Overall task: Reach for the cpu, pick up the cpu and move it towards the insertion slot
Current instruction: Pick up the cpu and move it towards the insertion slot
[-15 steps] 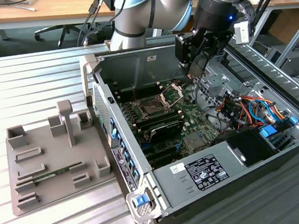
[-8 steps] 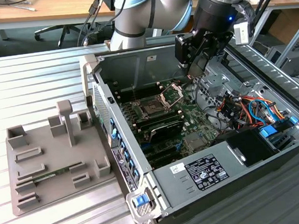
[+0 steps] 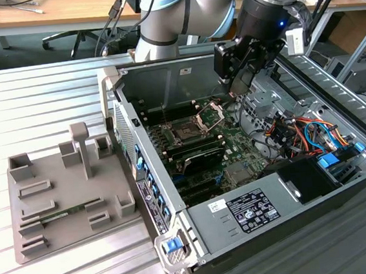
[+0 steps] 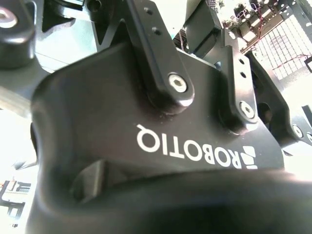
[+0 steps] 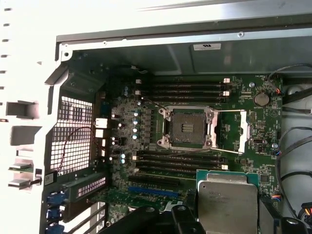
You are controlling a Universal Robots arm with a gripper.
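Now | gripper (image 3: 240,92) clasping cpu (image 5: 227,201) | insertion slot (image 5: 187,127) uncovered, bracket raised | cables (image 3: 292,129) beside

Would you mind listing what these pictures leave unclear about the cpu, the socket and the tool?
- The cpu: in the first wrist view its lower part is cut off by the picture edge, and dark tool parts cover its side edges.
- The tool: in the exterior view its tips are too small and dark to tell apart; the second wrist view shows its black housing up close.
- The insertion slot: its contacts are too small in the exterior view.
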